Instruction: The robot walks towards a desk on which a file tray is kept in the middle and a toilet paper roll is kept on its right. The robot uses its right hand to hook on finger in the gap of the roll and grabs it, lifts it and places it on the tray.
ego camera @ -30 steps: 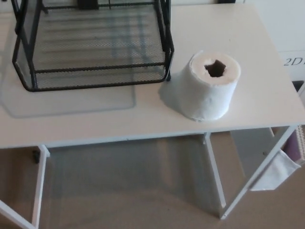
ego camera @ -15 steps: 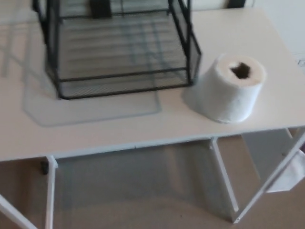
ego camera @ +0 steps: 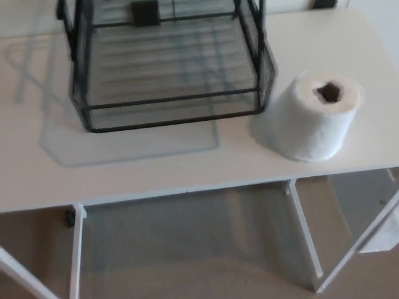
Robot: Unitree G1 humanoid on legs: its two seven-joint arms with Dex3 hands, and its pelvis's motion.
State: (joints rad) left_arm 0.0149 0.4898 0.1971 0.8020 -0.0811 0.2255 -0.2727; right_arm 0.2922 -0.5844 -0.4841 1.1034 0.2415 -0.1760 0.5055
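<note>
Neither hand nor any arm in frame, so the state of the fingers cannot be told. White table (ego camera: pixel 187 171) seen from above. Black wire-mesh file tray (ego camera: pixel 171 103) sits mid-table toward the far edge; its lower level appears empty. Toilet paper roll (ego camera: pixel 315 118) stands upright on the table, core hole facing up, just beside the tray's right front corner, apart from it.
</note>
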